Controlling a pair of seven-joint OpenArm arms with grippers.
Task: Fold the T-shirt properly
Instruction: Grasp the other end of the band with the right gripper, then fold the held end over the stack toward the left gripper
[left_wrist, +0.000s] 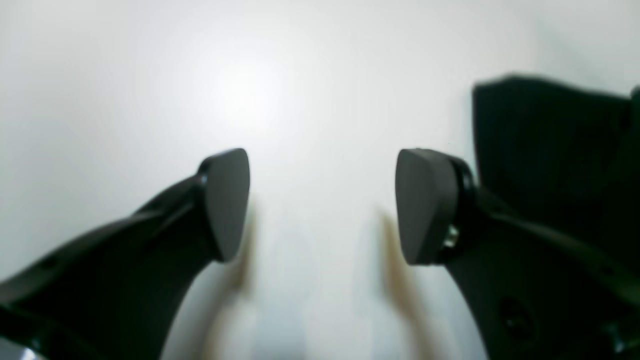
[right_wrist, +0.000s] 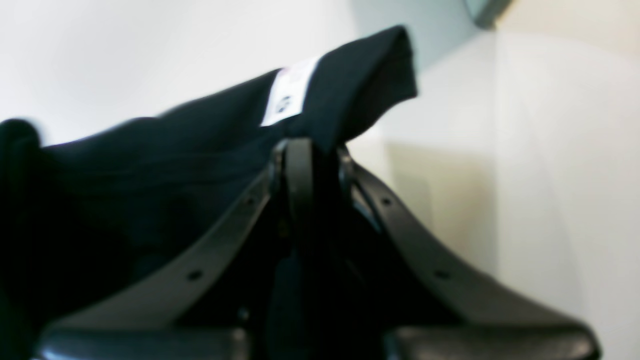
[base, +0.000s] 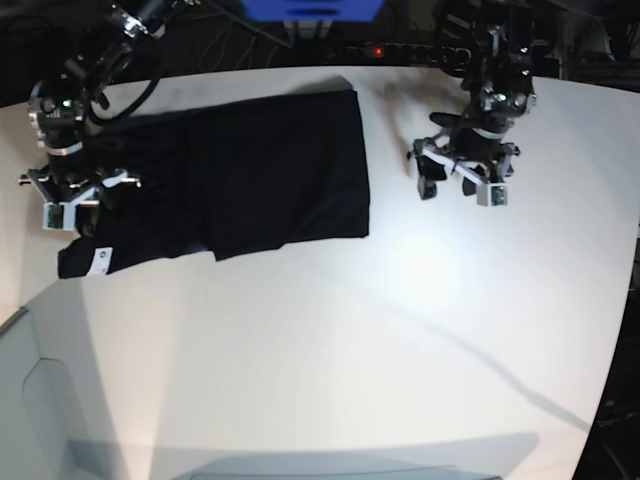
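The T-shirt (base: 250, 175) lies spread across the upper left of the base view on the white table (base: 380, 330), black and partly folded, its right edge running straight down the middle of the frame's upper half. A narrower strip of it reaches toward the lower left, ending near the table's left edge, and a small white label (base: 99, 260) shows on that strip.

The right gripper (base: 72, 200), at the far left of the base view, sits over this strip. In the right wrist view its jaws are drawn nearly together and pinch a fold of the black cloth (right_wrist: 150, 165), which bunches up above the fingertips with the white label (right_wrist: 290, 95) just beyond them.

The left gripper (base: 465, 180) hangs over bare table in the upper right of the base view, apart from the shirt's right edge. In the left wrist view its two pads (left_wrist: 227, 200) stand wide apart with nothing between them but white tabletop; a dark corner of the shirt (left_wrist: 540, 145) shows at the right edge of that frame.
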